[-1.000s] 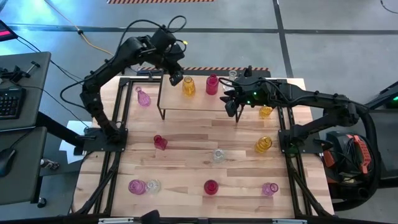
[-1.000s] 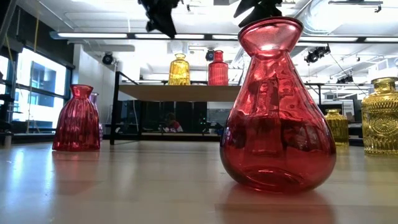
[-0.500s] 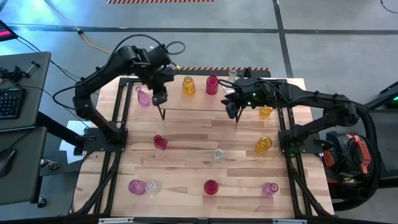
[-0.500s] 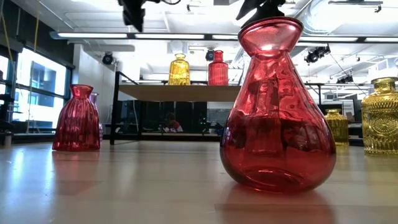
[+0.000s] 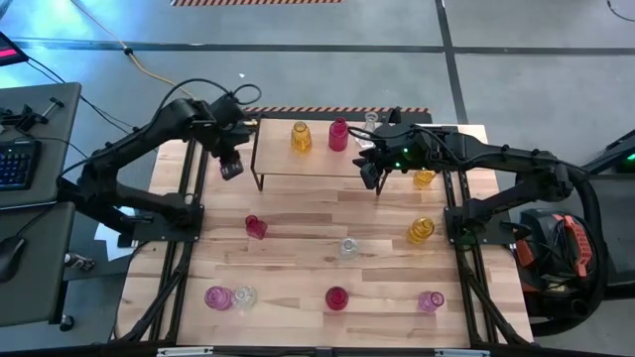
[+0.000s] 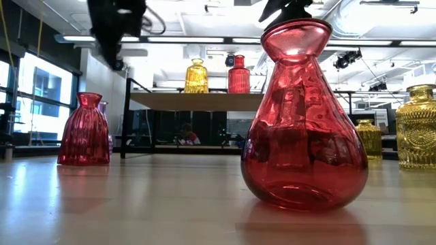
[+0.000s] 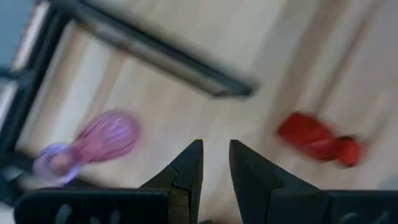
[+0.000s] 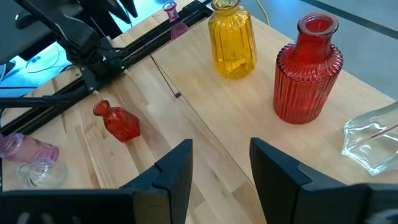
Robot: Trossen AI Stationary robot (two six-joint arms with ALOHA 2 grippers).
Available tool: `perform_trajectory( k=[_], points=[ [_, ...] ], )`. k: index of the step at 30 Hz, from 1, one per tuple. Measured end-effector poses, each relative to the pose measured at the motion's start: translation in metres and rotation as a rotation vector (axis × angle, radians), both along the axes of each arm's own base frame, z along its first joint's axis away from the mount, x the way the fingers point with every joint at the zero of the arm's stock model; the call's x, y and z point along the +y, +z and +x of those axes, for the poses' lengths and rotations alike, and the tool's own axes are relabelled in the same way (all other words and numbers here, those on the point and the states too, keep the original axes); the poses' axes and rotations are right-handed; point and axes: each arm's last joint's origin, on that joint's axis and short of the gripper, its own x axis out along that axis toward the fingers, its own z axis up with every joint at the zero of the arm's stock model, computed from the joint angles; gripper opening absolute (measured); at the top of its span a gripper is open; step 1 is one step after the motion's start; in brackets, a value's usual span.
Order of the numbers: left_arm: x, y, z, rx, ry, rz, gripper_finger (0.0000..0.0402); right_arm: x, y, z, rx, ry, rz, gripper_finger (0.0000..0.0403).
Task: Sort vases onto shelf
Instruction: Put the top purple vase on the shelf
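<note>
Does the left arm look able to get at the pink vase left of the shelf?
Probably yes. The left hand hangs empty just beside the pink vase, fingers a little apart, with only bare table around it; the shelf stands clear to the side.

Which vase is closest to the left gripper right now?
The pink vase standing on the table just left of the shelf; the left gripper hangs right beside it, while every other vase is farther off.

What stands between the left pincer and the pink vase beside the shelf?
Nothing visible does. The left pincer hangs empty, with a narrow gap between its fingers, just over the pink vase, which is left of the shelf. The left wrist view shows only bare tabletop between them.
</note>
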Motion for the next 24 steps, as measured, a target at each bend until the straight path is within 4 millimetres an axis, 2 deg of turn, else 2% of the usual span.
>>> perform_trajectory(
  k=[7,15,24],
  points=[
    [0.008,-0.021,-0.021,0.111,-0.009,0.049,0.0070,0.000,0.000,0.000,0.000,0.000,0.000,0.0140],
    [0.018,-0.028,-0.031,0.126,0.007,0.049,0.0070,0.000,0.000,0.000,0.000,0.000,0.000,0.0140],
    [0.036,-0.032,-0.044,0.109,0.335,-0.006,0.0070,0.000,0.000,0.000,0.000,0.000,0.000,0.0140]
  ],
)
